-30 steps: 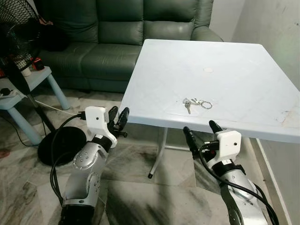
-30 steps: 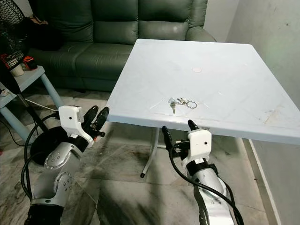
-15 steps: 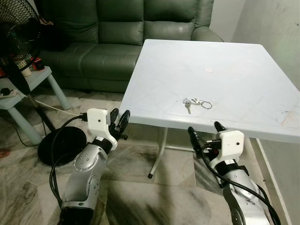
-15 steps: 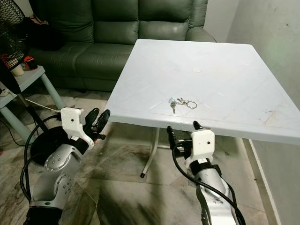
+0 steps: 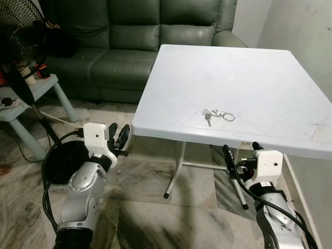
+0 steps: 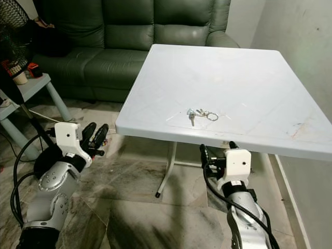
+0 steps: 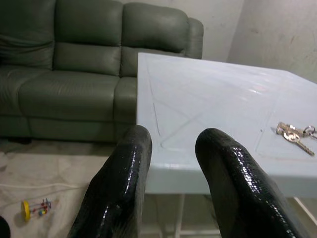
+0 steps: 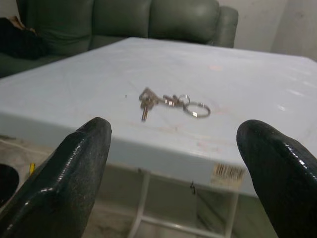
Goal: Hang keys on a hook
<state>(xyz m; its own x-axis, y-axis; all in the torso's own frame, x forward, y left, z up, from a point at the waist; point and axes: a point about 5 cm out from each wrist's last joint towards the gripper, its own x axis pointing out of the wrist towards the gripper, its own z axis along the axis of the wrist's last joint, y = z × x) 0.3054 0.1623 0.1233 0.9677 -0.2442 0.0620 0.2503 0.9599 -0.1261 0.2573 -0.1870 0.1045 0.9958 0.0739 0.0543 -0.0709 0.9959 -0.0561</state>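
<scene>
Black-fingered, the right gripper [image 5: 241, 154] sits at lower right in front of the table's near edge, fingers spread wide and empty. At lower left the left gripper [image 5: 119, 136] has its fingers slightly parted, holding nothing. Mid-frame, the keys [image 5: 217, 114] lie on the white table [image 5: 259, 72]. Along the top stands a green sofa [image 5: 129, 36].

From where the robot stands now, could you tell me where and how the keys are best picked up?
Probably by the large ring at the end of the keys, which lie flat on the white table near its front edge. That ring offers an open loop, while the blades lie flush. The right gripper, open in front of the table edge, is nearest; it could rise and come down from above.
</scene>
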